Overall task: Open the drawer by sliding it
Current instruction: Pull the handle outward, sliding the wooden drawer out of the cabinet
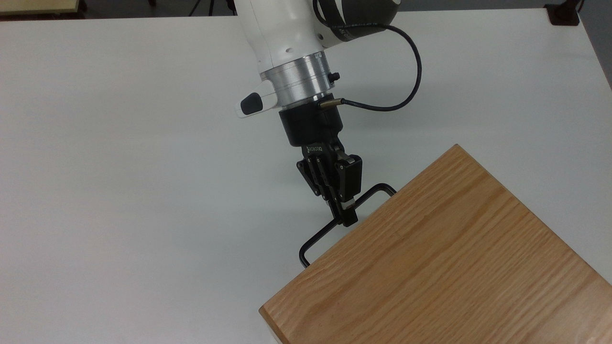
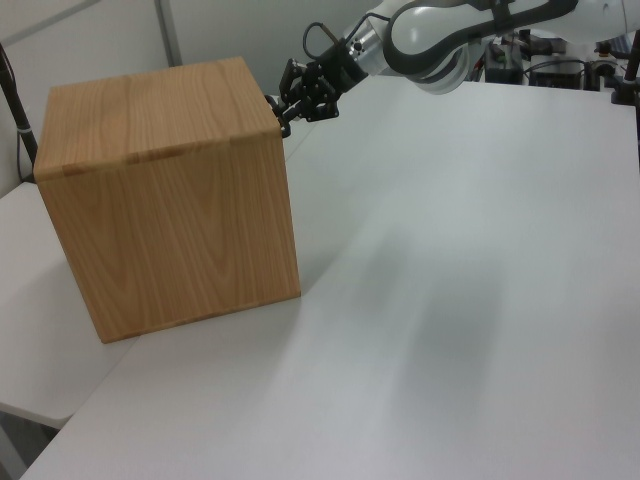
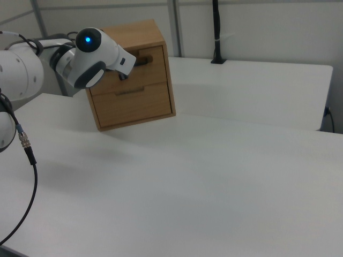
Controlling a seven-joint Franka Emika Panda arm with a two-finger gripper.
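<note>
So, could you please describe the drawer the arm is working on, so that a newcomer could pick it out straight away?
Find the oak cabinet standing on the white table. Its front carries two drawers stacked one above the other, only the upper one with a black bar handle. The one meant is the upper drawer, whose handle the gripper is at; the lower drawer has no bar handle.

one wooden cabinet [image 3: 134, 75], two drawers, one black handle, one white table [image 3: 214, 176]

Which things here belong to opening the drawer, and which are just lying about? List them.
Belongs to the job:
- top drawer
- its black bar handle
- gripper, at the handle

Just there:
- lower drawer
- cabinet top
- black post
- white table
</note>
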